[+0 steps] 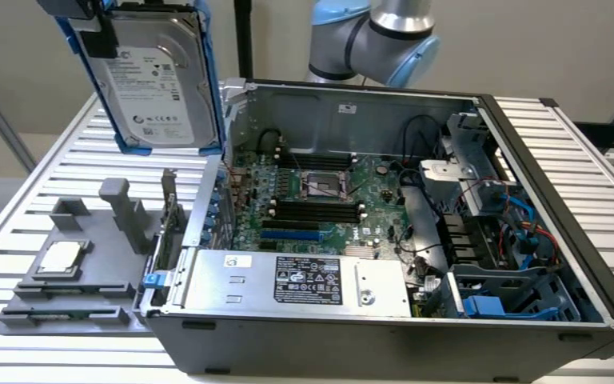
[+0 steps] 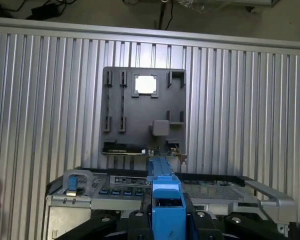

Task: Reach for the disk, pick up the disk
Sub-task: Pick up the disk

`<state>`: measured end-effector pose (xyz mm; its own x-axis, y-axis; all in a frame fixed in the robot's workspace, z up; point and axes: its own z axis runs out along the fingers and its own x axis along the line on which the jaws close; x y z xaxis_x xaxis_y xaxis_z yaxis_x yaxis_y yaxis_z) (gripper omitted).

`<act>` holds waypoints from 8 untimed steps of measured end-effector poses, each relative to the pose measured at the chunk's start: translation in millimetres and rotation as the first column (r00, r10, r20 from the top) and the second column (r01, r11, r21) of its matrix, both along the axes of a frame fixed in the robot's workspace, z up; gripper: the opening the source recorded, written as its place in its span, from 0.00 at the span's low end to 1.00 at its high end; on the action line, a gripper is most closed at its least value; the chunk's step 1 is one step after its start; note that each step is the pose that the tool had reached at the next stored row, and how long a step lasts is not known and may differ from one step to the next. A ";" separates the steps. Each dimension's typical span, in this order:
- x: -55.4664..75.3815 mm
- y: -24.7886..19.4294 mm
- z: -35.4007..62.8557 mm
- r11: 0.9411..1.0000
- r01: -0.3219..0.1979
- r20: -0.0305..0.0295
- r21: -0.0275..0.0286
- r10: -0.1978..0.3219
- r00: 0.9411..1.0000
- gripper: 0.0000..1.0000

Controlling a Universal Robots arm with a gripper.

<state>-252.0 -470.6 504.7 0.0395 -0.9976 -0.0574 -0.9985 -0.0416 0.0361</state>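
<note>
Tool (image 2: 167,220) pinches the disk (image 1: 156,84) by its blue frame, holding it high up beside the open computer case (image 1: 563,232).

Metallic disk (image 1: 156,84) (blue plastic frame)

Slatted aluminium table (image 1: 41,200) under everything. Plain grey wall (image 1: 542,48) behind. Beyond the table's far edge, bare floor (image 2: 90,12) with dark cables (image 2: 20,7).
</note>
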 end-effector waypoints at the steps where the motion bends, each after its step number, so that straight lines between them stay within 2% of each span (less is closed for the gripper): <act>1: 2.3 -2.7 0.0 1.000 0.000 0.000 0.000 0.000 1.000 0.33; 8: 21.3 -22.1 0.0 1.000 0.000 0.000 0.000 0.000 1.000 0.33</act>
